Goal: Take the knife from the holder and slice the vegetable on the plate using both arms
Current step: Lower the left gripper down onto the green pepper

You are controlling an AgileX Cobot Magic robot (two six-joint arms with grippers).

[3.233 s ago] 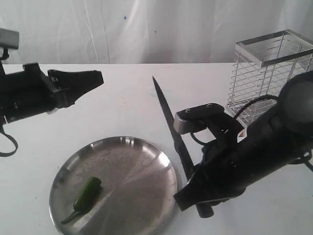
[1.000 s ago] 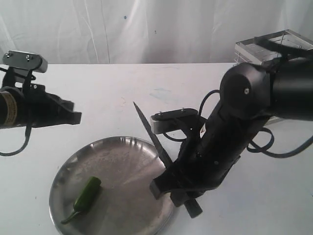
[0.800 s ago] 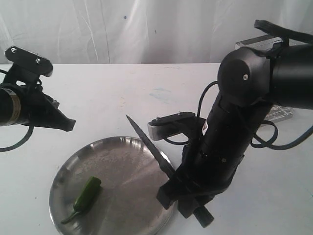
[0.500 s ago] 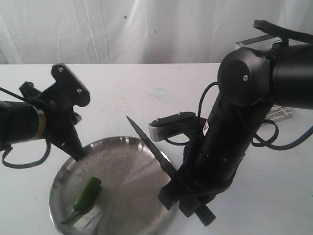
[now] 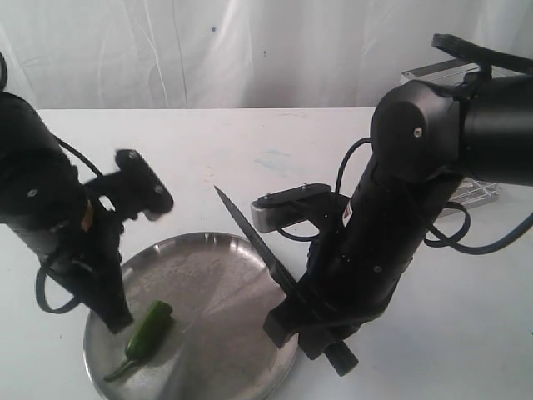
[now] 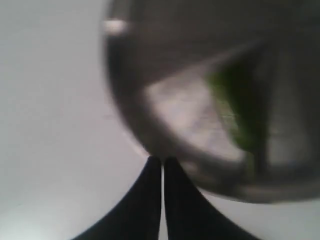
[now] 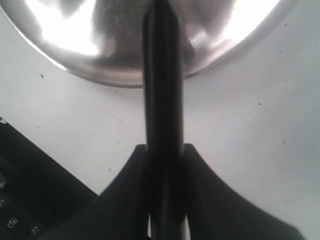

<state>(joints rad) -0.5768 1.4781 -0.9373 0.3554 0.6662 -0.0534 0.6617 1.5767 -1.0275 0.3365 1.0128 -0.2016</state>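
In the exterior view, a round shiny stainless-steel plate (image 5: 218, 275) sits on the white desk (image 5: 250, 158), and a small glossy green pepper (image 5: 148, 328) lies on its left part. The left hand (image 5: 115, 317) points down at the plate's left edge, just beside the pepper. The right hand (image 5: 310, 327) grips the handle of a long slim dark knife (image 5: 254, 246) whose blade slants up over the plate's right side. A chrome wire holder (image 5: 476, 190) shows partly behind the right arm. In the left wrist view, blurred, the left hand's (image 6: 162, 165) two fingers are pressed together with nothing between them, their tips at the plate's (image 6: 150, 135) rim, the green pepper (image 6: 232, 112) further in. In the right wrist view, the right hand (image 7: 163, 155) is clamped on the knife's (image 7: 162, 90) handle, and the blade reaches over the plate's (image 7: 90, 60) edge.
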